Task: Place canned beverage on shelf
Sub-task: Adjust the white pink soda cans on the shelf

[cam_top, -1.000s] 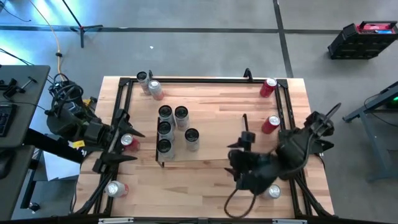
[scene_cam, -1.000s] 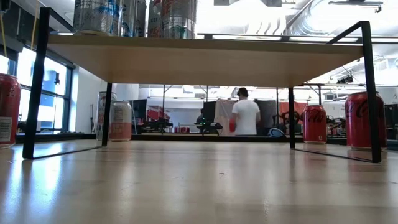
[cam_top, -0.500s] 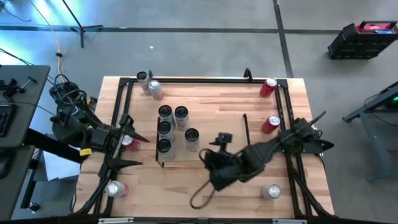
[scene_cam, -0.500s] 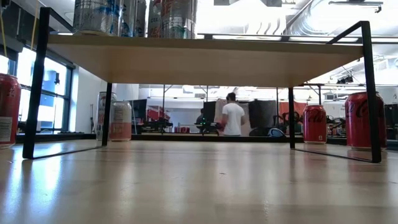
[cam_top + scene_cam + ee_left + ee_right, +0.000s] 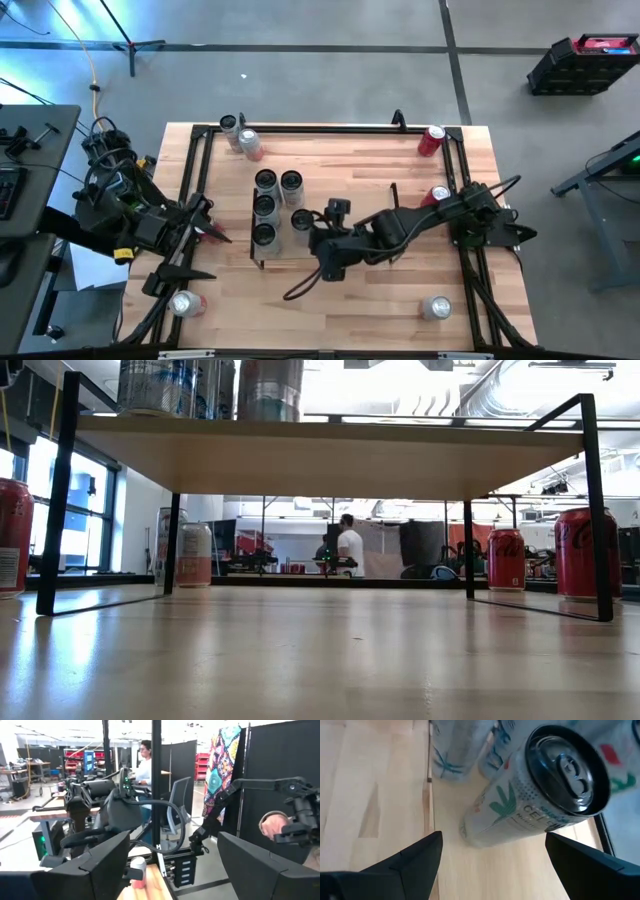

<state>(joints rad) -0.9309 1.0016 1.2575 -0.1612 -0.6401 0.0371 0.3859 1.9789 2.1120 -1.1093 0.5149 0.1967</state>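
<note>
Right gripper (image 5: 318,240) reaching over the light-wood shelf (image 5: 340,200), dark fingers spread wide around nothing, just beside a white cylindrical can (image 5: 535,795) with shiny black lid. Left gripper (image 5: 205,225) likewise spread, empty, parked at the table's left rail.

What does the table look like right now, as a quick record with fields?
Shelf: light-wood board, five upright cans at its left-arm end
Right gripper: open, fingers just beside a white can standing on the shelf
Left gripper: open, at the table's left edge
Loose cans: several on the tabletop around the shelf
</note>
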